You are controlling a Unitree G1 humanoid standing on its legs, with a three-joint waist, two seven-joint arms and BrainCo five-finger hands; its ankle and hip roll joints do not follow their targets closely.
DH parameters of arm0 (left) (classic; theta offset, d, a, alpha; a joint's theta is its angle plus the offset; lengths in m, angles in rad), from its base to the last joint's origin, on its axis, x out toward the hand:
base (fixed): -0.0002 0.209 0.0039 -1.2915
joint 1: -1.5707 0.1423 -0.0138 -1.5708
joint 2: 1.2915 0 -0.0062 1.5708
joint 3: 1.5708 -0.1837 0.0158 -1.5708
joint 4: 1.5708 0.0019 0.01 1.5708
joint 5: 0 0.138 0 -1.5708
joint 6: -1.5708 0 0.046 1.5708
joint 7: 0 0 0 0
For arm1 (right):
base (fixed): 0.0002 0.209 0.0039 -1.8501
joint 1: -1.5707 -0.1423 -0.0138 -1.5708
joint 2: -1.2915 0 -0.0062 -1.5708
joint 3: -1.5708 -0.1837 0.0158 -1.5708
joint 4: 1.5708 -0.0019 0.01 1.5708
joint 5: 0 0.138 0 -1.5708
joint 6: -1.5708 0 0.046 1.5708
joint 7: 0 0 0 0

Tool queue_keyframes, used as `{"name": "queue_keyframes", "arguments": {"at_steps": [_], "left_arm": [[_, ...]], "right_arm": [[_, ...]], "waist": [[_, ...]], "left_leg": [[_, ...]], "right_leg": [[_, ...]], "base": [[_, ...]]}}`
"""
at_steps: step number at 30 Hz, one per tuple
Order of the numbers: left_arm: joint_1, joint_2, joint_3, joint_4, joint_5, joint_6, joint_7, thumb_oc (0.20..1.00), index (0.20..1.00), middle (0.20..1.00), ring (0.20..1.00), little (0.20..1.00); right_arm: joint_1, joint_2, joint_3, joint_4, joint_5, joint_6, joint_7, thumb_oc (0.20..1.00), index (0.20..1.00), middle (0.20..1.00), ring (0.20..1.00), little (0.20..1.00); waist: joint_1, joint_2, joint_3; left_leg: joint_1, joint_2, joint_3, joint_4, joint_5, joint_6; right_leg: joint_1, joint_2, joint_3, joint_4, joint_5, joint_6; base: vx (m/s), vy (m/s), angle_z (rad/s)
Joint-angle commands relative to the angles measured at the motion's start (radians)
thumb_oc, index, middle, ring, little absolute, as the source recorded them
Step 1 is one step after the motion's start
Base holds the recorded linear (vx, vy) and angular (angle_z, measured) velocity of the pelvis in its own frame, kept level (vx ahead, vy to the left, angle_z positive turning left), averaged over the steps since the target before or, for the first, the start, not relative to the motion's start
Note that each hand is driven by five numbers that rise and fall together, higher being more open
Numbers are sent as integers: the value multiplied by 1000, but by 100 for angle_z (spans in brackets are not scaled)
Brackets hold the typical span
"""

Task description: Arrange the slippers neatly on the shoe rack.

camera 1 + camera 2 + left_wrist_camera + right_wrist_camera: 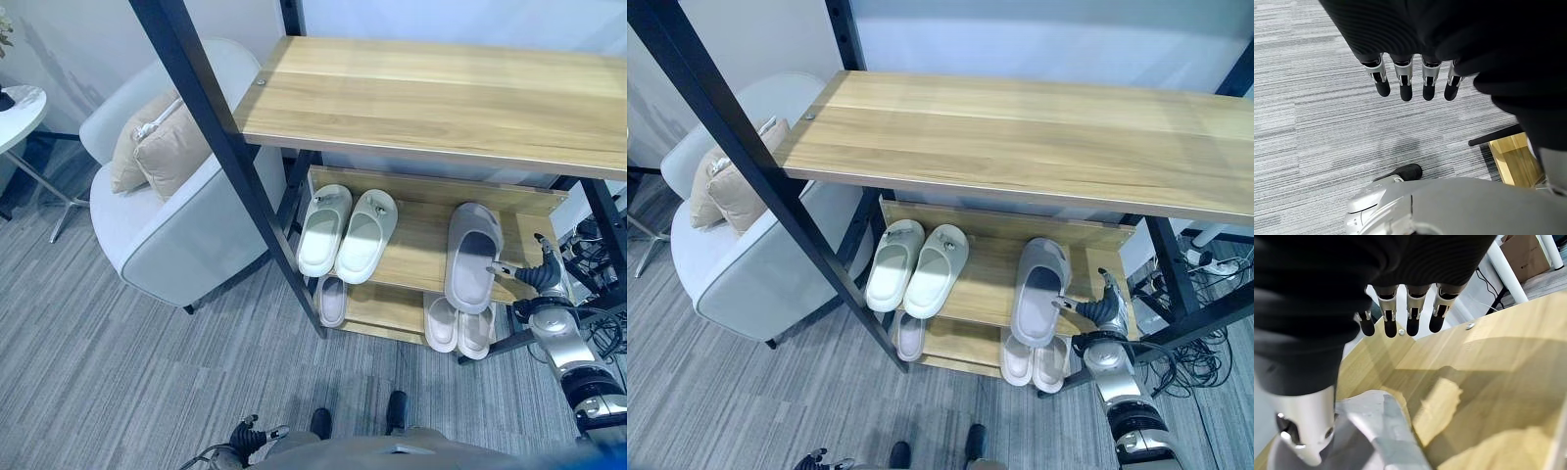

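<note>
Now, right hand [537, 276]: fingers straight, holding nothing.
Grey slipper [471, 255]: just beside it, toward the robot's left, long axis front-to-back.

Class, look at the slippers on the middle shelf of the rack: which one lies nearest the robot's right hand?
The single grey slipper, darker than the pale pair further left; the right hand is beside its edge.

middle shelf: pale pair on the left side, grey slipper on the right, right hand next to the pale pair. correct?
Not quite. In the left eye view the right hand is beside the grey slipper, at the right end of the middle shelf, not by the pale pair. The rest holds.
</note>
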Motion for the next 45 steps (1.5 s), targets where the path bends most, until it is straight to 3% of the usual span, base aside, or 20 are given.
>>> {"name": "queue_keyframes", "arguments": {"at_steps": [1,22,23,24,25,26,37,45], "left_arm": [[25,-22,-45,102,-13,11,9,1000,1000,1000,1000,1000],[15,-18,-73,86,-52,2,23,1000,1000,1000,1000,1000],[15,-18,-72,87,-51,2,24,1000,1000,1000,1000,1000],[16,-19,-73,88,-49,3,23,1000,1000,1000,1000,1000],[17,-19,-72,88,-49,3,22,1000,1000,1000,1000,1000],[17,-19,-71,88,-48,3,22,1000,1000,1000,1000,1000],[16,-16,-57,84,-32,6,26,1000,1000,1000,1000,1000],[35,-32,-28,93,-16,14,6,1000,1000,1000,1000,1000]], "right_arm": [[-80,6,-10,41,38,-43,-16,1000,1000,1000,1000,1000],[-216,-31,60,202,70,-26,-9,1000,1000,1000,1000,1000],[-218,-32,66,206,60,-23,-7,674,674,674,674,674],[-218,-34,70,206,53,-21,-7,432,432,432,432,432],[-217,-33,72,211,49,-21,-7,288,288,288,288,288],[-217,-33,74,212,44,-19,-8,200,200,200,200,200],[-158,-24,58,179,0,-13,-15,200,200,200,200,200],[13,7,-31,-18,-35,-25,-10,200,200,200,200,200]], "waist": [[29,-49,-7],[61,-42,35],[62,-42,37],[63,-43,39],[63,-43,39],[63,-43,39],[55,-49,36],[34,-45,8]], "left_leg": [[-49,-13,47,11,-22,-22],[-107,-18,16,11,4,-28],[-108,-18,15,11,4,-28],[-109,-18,13,11,4,-27],[-109,-18,13,11,4,-27],[-109,-17,13,11,4,-27],[-92,-14,18,11,-5,-26],[-52,-9,29,11,-21,-22]], "right_leg": [[88,-37,47,15,-124,99],[46,-35,26,15,-119,100],[45,-35,25,15,-119,100],[45,-35,24,15,-119,100],[44,-35,25,15,-119,100],[44,-35,25,15,-119,100],[57,-33,27,15,-122,99],[89,-31,35,15,-130,96]], "base": [[0,0,0],[4,0,4],[3,12,7],[2,12,7],[5,12,6],[5,9,6],[2,1,1],[-5,1,0]]}}
